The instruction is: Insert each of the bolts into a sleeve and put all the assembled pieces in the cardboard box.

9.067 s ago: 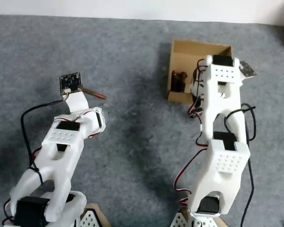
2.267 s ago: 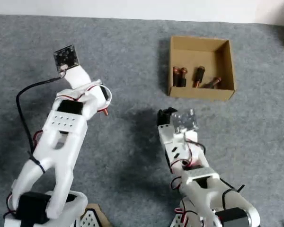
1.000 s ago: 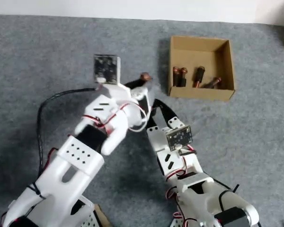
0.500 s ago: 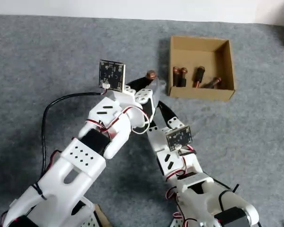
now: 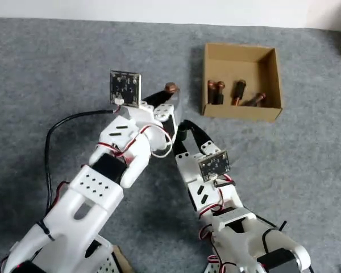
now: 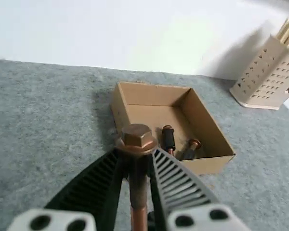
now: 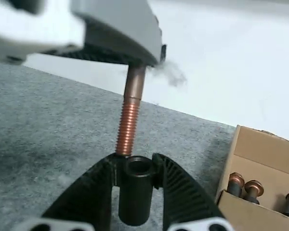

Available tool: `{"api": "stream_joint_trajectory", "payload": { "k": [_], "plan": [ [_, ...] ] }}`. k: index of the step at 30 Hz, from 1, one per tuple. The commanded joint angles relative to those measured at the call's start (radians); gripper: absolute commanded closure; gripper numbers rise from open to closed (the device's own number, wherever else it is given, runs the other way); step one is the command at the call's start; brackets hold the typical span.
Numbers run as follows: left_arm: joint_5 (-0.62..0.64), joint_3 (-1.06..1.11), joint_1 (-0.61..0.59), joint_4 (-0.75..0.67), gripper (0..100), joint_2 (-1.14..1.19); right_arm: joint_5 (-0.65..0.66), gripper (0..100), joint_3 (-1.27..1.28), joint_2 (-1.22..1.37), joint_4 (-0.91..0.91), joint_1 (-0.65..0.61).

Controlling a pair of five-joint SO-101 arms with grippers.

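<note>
left gripper (image 6: 136, 155) clamped on bolt (image 6: 136, 138), just beside cardboard box (image 5: 240, 112) | right gripper (image 7: 135, 166) clamped on sleeve (image 7: 135, 195) | bolt tip at sleeve mouth | four assembled pieces (image 5: 238, 91) inside box

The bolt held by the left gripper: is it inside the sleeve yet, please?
Not inserted: the bolt has its tip just at the rim of the sleeve, its thread all exposed above.

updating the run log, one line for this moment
left claw: shut on bolt | right claw: shut on sleeve | bolt tip at sleeve rim, not inserted | cardboard box: assembled pieces inside
</note>
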Motion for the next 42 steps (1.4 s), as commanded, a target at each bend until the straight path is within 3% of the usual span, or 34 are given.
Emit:
{"api": "stream_joint_trajectory", "payload": {
  "k": [1,5,12,29,42],
  "plan": [
    [-0.041,-0.001,0.008,-0.034,99,-0.033,0.008,99.4,0.042,-0.036,-0.031,-0.008],
    [-0.041,0.018,0.033,-0.091,99,-0.035,0.008,99.4,0.042,-0.036,-0.031,-0.008],
    [0.017,0.016,0.045,-0.092,99,-0.036,0.008,99.4,0.042,-0.036,-0.03,-0.008],
    [0.014,0.059,0.056,-0.094,99,-0.035,0.006,99.4,0.042,-0.036,-0.03,-0.01],
    [-0.236,0.096,0.082,-0.094,99,-0.035,0.002,99.4,0.054,-0.038,-0.03,-0.008]
  ]
}}
